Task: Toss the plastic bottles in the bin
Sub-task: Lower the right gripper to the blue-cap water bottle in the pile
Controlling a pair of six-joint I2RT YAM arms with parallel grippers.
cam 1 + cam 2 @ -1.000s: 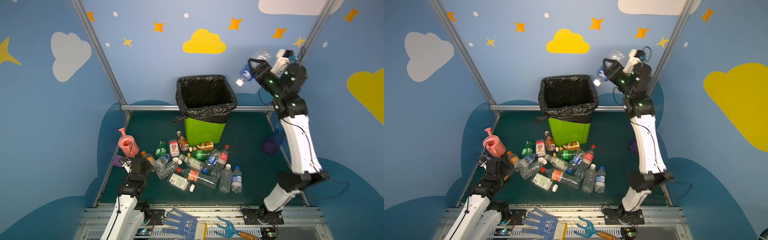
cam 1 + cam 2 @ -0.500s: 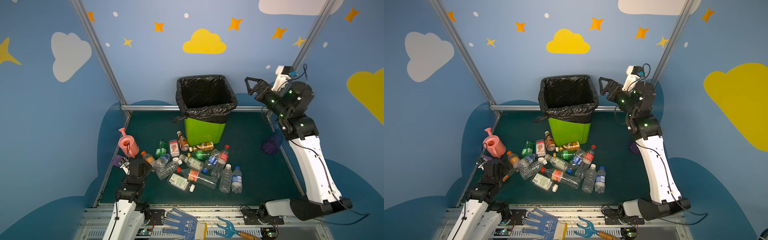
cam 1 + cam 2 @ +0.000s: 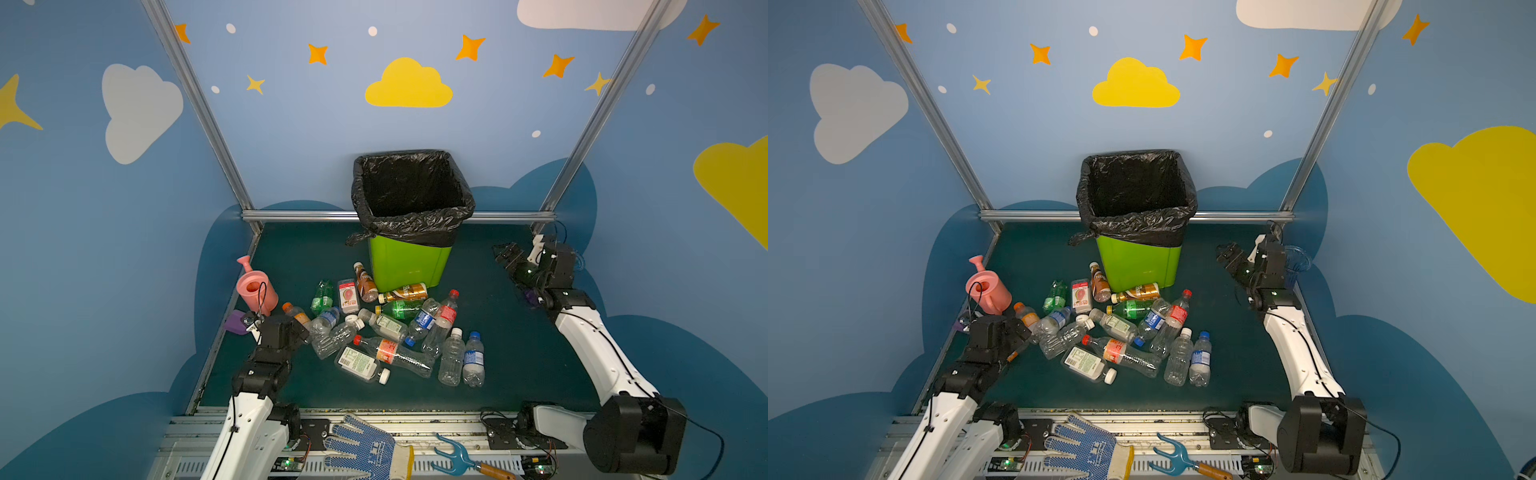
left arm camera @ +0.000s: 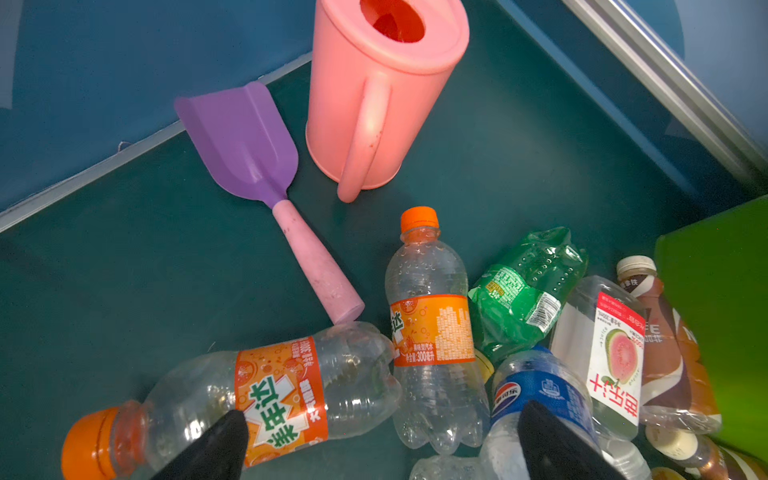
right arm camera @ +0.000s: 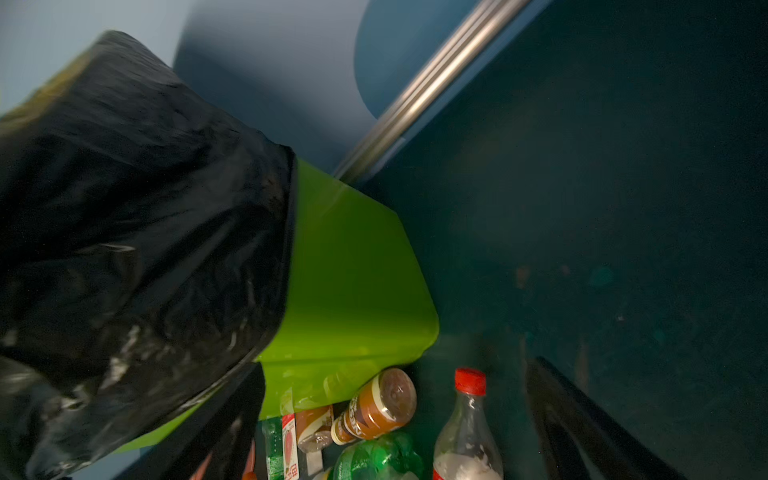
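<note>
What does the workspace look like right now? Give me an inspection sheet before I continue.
surface: dark green mat, no spills seen
job's things: bottles lie piled before the upright bin, black bag over its rim
clutter: watering can, scoop, glove, garden fork, vase
grippers: left gripper jaws open over an orange-label bottle; right gripper jaws open, empty, right of the bin
cables: black cable loops beside the watering can
surroundings: blue walls, metal frame

lime bin [image 5: 353,270], black liner [image 5: 124,208]; brown bottle [image 5: 378,407], red-capped bottle [image 5: 467,432] at its base
</note>
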